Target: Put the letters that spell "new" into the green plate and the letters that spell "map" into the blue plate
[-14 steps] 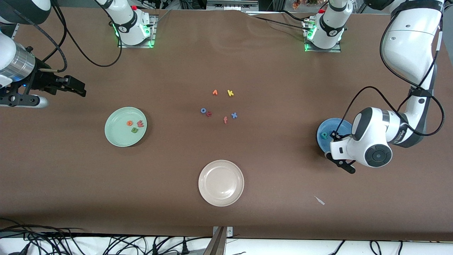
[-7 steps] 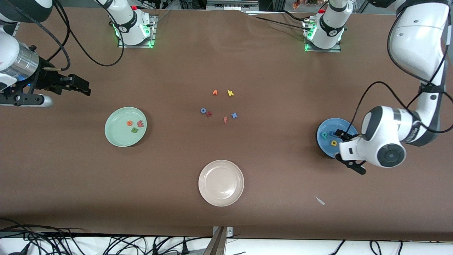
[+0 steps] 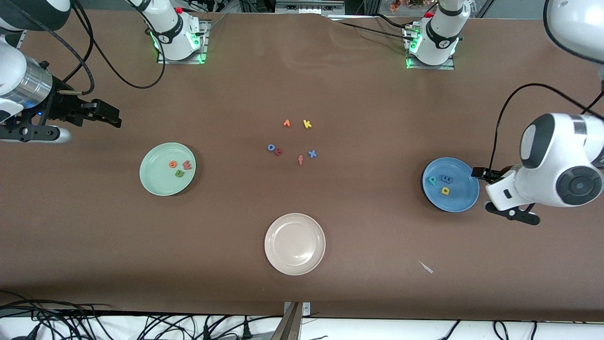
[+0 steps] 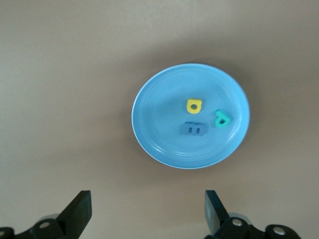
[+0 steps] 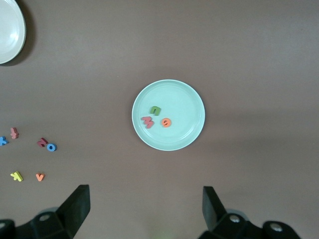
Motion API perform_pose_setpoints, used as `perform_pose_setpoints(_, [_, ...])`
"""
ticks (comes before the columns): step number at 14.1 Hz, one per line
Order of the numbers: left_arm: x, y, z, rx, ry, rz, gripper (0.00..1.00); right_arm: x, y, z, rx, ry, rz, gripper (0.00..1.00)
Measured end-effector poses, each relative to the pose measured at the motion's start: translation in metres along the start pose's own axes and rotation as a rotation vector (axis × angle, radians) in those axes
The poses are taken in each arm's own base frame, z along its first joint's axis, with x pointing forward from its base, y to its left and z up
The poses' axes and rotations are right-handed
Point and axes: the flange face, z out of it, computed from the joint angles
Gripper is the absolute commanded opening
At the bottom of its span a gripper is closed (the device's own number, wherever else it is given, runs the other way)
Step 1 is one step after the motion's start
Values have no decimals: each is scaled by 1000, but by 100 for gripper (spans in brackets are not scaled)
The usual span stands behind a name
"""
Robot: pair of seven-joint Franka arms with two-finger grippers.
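The green plate lies toward the right arm's end of the table and holds all three letters of "new": the orange e, the salmon-red w and the olive-green n, close together near its middle. The right gripper hangs in the air over the bare table near that plate, its fingers spread wide apart with nothing between them.

In the middle of the table a loose group of letters lies: an orange v-like letter, a yellow k, a blue o touching a small red letter, a salmon f and a blue x. The beige-white plate is nearer to the front camera than this group.

The blue plate lies toward the left arm's end and holds the teal-green p, the blue m and the yellow a. The left gripper is over the table just beside this plate, its fingers also wide apart and holding nothing.
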Motion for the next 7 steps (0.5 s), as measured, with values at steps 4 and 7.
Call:
perform_pose_setpoints(4, [-58,-20,-74,-124,94,-158,100,0,0,0,0,-1,-2,100])
perform_pose_setpoints(7, [-100,-11,-119,-115,136,-206,100,0,0,0,0,-2,-2,100])
